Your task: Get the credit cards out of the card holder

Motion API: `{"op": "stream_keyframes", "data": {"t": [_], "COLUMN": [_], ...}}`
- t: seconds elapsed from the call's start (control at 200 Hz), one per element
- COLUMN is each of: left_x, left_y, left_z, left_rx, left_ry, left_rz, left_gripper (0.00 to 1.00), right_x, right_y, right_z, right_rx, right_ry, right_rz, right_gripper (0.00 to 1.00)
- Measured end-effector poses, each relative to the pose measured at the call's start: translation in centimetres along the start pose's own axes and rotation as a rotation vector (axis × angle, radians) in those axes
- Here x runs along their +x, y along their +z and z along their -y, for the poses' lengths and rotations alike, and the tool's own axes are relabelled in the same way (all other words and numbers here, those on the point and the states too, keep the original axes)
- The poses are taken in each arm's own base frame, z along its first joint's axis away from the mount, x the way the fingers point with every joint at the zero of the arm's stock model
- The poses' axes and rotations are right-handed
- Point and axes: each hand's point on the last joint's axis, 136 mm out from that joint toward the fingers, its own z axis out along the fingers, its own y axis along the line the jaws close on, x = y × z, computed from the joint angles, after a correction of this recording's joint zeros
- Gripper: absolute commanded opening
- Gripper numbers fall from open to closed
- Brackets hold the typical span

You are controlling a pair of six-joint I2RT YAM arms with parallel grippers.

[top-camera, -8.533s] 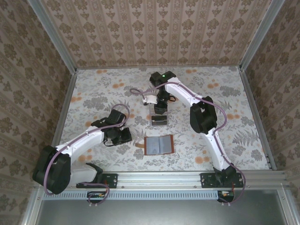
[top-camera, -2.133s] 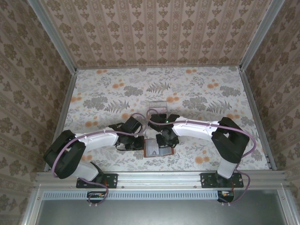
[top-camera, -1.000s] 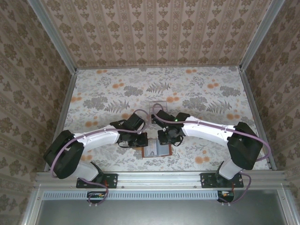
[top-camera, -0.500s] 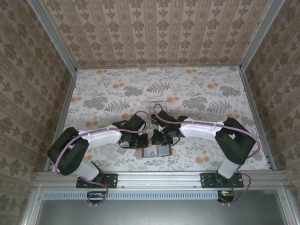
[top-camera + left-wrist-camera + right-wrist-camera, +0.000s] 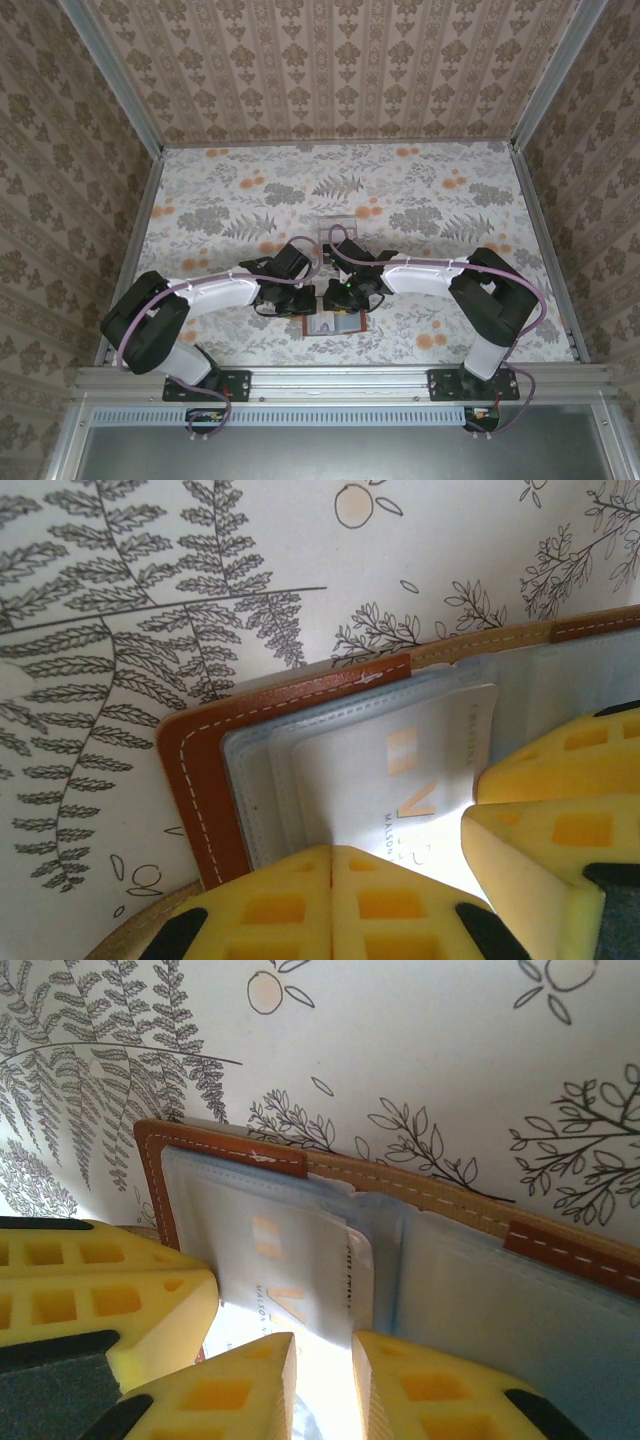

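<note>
The right gripper [image 5: 320, 1385] hovers low over the holder [image 5: 220, 1150] with its fingers a little apart. A pale card [image 5: 285, 1260] lies straight ahead of them in the pocket, its near edge reaching the gap. Whether they touch it cannot be told. The left gripper [image 5: 332, 905], fingers pressed together, sits on that same half just beside, probably pinning the leather. The open holder lies on the table [image 5: 450, 200] between both arms, its long axis across them. The right arm looks better placed to draw the card back.

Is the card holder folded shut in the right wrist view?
No, the card holder lies opened out flat, with a pale card showing inside it.
</note>
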Motion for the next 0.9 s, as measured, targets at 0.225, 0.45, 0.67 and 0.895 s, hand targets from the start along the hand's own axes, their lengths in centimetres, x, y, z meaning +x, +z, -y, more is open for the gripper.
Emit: {"op": "stream_keyframes", "data": {"t": [0.225,0.45,0.67,0.895], "left_x": [0.1,0.2,0.3,0.3], "left_y": [-0.1,-0.2,-0.3,-0.3], "left_z": [-0.1,-0.4,-0.6,-0.6], "left_rx": [-0.008,-0.020,-0.029,-0.029], "left_ry": [-0.002,-0.005,-0.007,-0.007], "left_rz": [0.000,-0.001,-0.003,-0.003], "left_gripper": [0.07,0.07,0.07,0.07], "right_x": [0.0,0.3,0.1,0.0], "right_y": [-0.3,-0.6,-1.0,-0.8], "right_z": [0.6,0.9,0.1,-1.0], "right_rx": [0.030,0.045,0.011,-0.051], "right_ry": [0.001,-0.006,-0.015,-0.010], "right_rz": [0.008,0.003,0.010,0.011], "right_gripper": [0.25,0.25,0.25,0.25]}}
